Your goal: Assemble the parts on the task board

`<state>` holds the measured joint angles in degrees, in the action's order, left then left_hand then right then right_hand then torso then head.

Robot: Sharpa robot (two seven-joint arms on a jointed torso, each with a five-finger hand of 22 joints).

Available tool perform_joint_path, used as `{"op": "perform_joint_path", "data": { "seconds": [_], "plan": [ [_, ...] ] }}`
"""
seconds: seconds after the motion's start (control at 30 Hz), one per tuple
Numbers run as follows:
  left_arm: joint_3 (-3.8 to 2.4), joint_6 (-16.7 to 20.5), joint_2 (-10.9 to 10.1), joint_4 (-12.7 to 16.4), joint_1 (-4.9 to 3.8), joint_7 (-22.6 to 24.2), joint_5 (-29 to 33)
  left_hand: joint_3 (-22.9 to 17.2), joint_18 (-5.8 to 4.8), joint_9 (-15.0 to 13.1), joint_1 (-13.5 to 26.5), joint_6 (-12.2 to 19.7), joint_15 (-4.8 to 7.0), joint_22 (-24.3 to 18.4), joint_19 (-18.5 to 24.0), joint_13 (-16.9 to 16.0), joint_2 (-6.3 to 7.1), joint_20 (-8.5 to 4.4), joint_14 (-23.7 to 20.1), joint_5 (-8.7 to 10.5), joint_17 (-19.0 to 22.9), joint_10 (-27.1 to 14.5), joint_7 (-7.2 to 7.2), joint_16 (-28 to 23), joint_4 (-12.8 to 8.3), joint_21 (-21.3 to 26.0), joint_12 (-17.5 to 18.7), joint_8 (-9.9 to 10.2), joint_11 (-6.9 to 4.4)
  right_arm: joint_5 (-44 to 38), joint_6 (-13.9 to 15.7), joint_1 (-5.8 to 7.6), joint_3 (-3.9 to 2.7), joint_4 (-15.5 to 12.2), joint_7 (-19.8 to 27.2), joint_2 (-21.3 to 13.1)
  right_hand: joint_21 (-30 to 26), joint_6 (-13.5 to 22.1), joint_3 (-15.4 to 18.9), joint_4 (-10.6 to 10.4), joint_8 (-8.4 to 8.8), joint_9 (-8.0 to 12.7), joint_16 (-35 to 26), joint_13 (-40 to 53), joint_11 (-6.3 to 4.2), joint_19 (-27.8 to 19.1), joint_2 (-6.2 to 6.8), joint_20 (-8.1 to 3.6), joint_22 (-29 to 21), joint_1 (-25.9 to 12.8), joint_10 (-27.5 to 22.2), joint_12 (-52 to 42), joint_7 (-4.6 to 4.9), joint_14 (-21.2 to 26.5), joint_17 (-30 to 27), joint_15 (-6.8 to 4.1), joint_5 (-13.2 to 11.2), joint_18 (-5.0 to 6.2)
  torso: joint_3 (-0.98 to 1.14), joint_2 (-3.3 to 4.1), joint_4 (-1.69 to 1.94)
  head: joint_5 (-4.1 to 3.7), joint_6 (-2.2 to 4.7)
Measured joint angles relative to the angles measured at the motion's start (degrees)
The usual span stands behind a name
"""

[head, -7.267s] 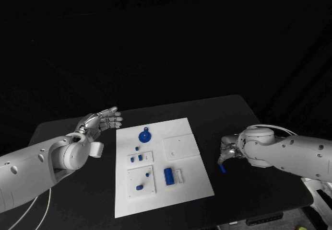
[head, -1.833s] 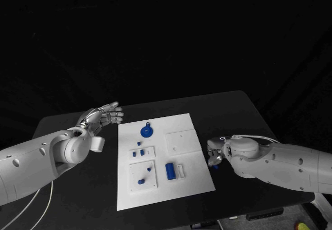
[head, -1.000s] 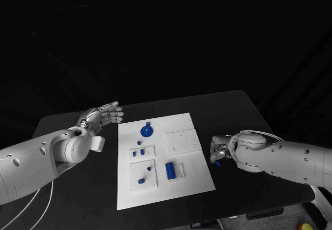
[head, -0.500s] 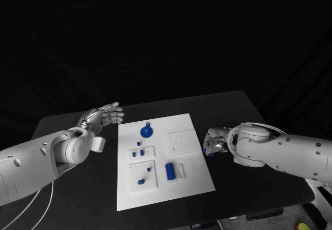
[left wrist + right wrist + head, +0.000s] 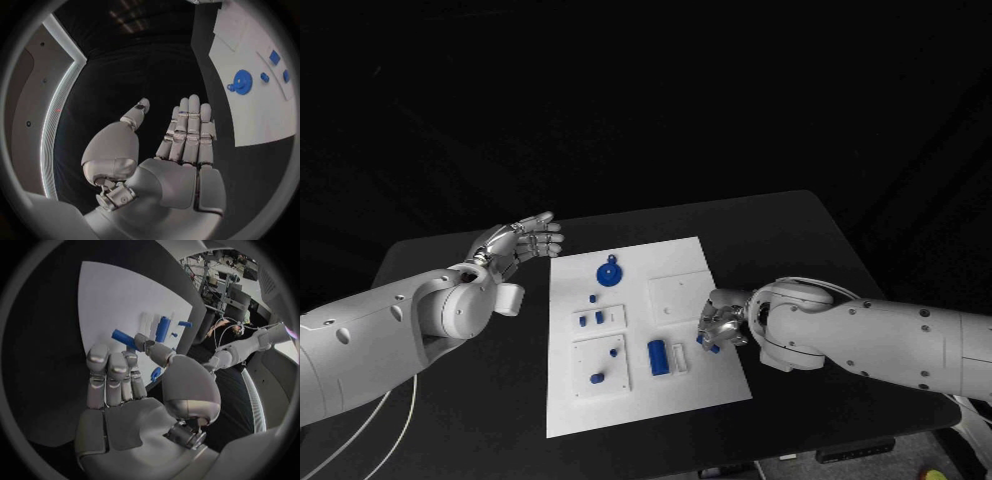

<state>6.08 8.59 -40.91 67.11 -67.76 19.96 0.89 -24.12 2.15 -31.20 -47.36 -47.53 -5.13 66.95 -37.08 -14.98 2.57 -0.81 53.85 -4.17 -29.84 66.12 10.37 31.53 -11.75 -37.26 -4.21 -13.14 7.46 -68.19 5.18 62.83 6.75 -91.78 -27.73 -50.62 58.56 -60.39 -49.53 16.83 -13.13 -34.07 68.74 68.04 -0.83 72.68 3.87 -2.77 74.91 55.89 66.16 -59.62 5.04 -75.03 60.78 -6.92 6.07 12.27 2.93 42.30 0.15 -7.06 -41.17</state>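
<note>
Now the right hand point(image 5: 723, 322) hangs over the right edge of the task board point(image 5: 678, 255), its fingers point(image 5: 110, 371) curled in a row and its thumb pressed toward them, pinching a small blue peg point(image 5: 124, 338) that sticks out past the fingertips toward the white plate (in the head view the peg is just a blue speck under the hand). Just beyond those fingertips in the right wrist view lie a blue bar point(image 5: 163, 328) and a pale white slot beside it, touching side by side as far as the picture tells.

Over at the board's far left corner the left hand point(image 5: 519, 240) is held just off the plate above the black table point(image 5: 790, 225), palm open, holding nothing. Its fingers point(image 5: 188, 131) lie straight and close together, with the thumb point(image 5: 135, 115) spread apart from them. Ahead of those fingertips, well apart from them, the round blue knob point(image 5: 607, 273) sits on the board, and a small blue stud point(image 5: 264, 77) lies just beside it.

Between the two hands, on the near half of the board, two short blue pieces point(image 5: 590, 319) stand in a small raised block, and another raised block nearer the robot carries two more blue parts point(image 5: 600, 364).
</note>
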Motion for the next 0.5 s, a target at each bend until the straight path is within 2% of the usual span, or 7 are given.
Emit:
{"op": "perform_joint_path", "data": {
  "seconds": [0.13, 0.33, 0.43, 0.5],
  "plan": [
    [0.0, -0.01, 0.0, 0.02, 0.0, -0.03, 0.0, 0.0, 0.0, 0.0, 0.0, 0.0, 0.0, 0.0, 0.0, 0.0, 0.0, 0.0, 0.0, 0.0, 0.0, 0.0, 0.0, 0.0, 0.0, 0.0, 0.0, 0.0, 0.0, 1.02, 0.32, -0.87, 0.04, 0.78, 0.0, 1.22, 0.0, 0.0, 0.0, 0.0, 0.0, 0.01, 0.0, 0.07, 0.0, 0.0, 0.01, 0.0, 0.0, -0.01, 0.0, 0.0, 0.0, 0.0, 0.0, 0.0, 0.0, 0.06, 0.03, 0.01, 0.0, 0.4, -0.11],
    [0.0, -0.01, -0.02, 0.04, 0.01, -0.06, -0.01, 0.0, 0.0, 0.0, 0.0, 0.0, 0.0, -0.01, 0.0, 0.0, 0.0, 0.0, 0.0, 0.0, -0.05, 0.0, 0.0, 0.0, 0.0, 0.0, 0.0, -0.18, 0.0, 1.79, 0.75, -1.37, 0.32, 1.19, 0.0, 2.22, 0.0, -0.29, 0.8, -0.16, -0.01, 0.02, 0.0, 0.16, -0.12, 0.29, 0.19, -0.1, 0.0, -1.16, 0.12, 0.01, -0.12, -0.01, 0.06, 0.01, -0.1, 0.11, 0.06, 0.0, -0.08, 0.84, -0.34],
    [0.0, -0.02, 0.0, 0.07, 0.01, -0.08, -0.01, 0.0, 0.01, 0.0, 0.0, 0.0, 0.0, 0.02, 0.0, 0.0, 0.0, 0.0, 0.0, 0.0, -0.05, 0.0, 0.0, 0.0, 0.0, 0.0, 0.0, -0.23, 0.0, 1.8, 1.02, -1.37, 0.36, 1.58, 0.01, 2.58, 0.0, -0.38, 1.49, -0.48, -0.02, 0.35, 0.0, 0.17, -0.2, 0.3, 0.03, -0.1, -0.01, -2.38, 0.2, 0.01, -0.04, -0.02, 0.12, 0.02, -1.97, 0.12, 0.07, 0.0, -0.14, 0.94, -0.41],
    [0.0, -0.02, 0.03, 0.08, 0.01, -0.09, -0.01, 0.0, 0.0, 0.0, 0.0, 0.0, 0.0, 0.04, 0.0, 0.0, 0.0, 0.0, 0.0, 0.0, -0.05, 0.0, 0.0, 0.0, 0.0, 0.0, 0.0, -0.23, 0.0, 1.74, 1.26, -1.37, 0.49, 1.97, 0.01, 2.87, 0.0, -0.39, 2.11, -0.63, -0.96, 0.35, 0.01, 0.16, -0.2, 0.3, 0.04, -0.1, -0.01, -3.12, 0.21, 0.01, -0.04, -0.09, 0.12, 0.09, -2.64, 0.12, 0.08, 0.0, -0.15, 0.97, -0.43]
  ]
}}
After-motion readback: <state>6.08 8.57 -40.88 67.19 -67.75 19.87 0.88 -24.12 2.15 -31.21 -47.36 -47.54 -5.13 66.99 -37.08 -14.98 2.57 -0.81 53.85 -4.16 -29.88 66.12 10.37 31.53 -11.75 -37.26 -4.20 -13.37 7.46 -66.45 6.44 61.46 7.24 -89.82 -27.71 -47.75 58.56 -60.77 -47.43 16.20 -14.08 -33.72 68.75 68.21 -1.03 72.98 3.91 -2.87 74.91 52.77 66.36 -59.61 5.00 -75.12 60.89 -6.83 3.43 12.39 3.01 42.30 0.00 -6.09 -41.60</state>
